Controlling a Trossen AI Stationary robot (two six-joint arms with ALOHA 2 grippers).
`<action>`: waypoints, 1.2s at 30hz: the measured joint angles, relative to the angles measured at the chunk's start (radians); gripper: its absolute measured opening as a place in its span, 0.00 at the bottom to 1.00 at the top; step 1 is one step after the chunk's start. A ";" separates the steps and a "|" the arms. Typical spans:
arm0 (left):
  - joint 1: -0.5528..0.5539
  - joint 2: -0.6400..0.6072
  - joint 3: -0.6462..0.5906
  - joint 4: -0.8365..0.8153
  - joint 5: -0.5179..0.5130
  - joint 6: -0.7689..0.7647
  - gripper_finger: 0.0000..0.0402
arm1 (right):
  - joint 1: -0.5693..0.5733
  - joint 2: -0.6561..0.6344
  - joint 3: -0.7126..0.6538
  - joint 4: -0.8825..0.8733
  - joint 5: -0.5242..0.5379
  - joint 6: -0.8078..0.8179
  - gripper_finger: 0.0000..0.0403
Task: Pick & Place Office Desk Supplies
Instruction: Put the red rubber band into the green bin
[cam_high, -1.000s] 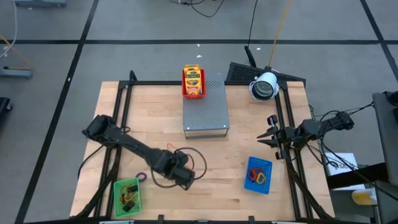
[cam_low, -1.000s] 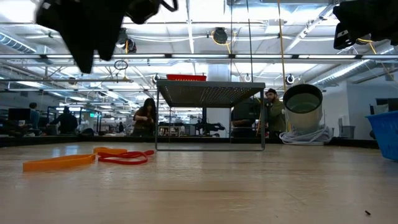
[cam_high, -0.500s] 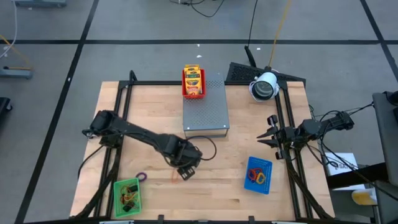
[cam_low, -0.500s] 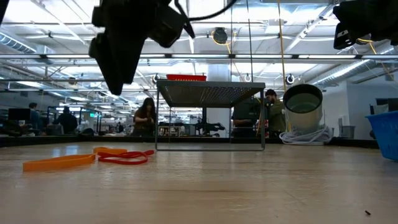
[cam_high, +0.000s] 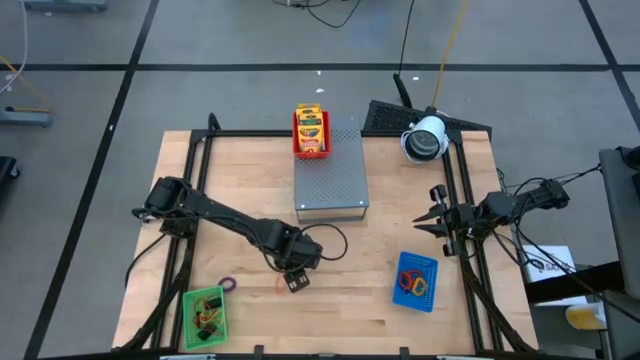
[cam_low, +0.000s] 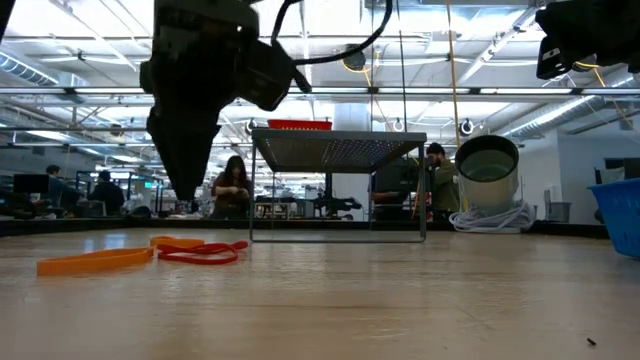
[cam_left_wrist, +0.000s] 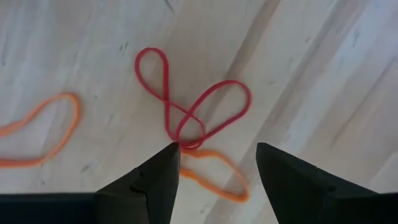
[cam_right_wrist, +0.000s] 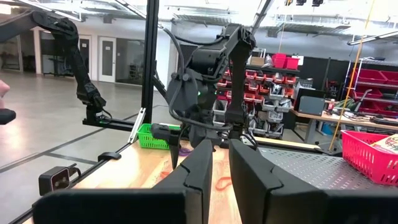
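The left gripper hangs over the bare wood near the middle of the table, pointing down; its fingers are spread apart and hold nothing. In the left wrist view a red rubber band, twisted into a figure of eight, lies flat on the wood just ahead of the fingertips; one fingertip sits right at the band's crossing, the other is off to its side, so part of the loop falls between the two. A small orange loop touches the red one and lies in the gap between the fingers; a second orange band lies apart from them. In the low view the bands rest on the table below the gripper, which is clear of the surface.

The right gripper waits at the table's right edge, fingers nearly together and empty; the blue tray with bands in it lies near it.
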 joint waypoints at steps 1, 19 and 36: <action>0.000 0.000 -0.007 0.001 -0.001 0.010 0.55 | 0.000 0.000 0.000 0.000 0.000 0.000 0.11; -0.006 0.000 -0.052 0.015 -0.062 0.030 0.56 | 0.000 0.000 0.000 0.000 0.000 0.000 0.11; -0.010 0.030 -0.048 0.014 -0.084 0.061 0.56 | 0.000 0.000 0.000 0.000 0.000 0.000 0.11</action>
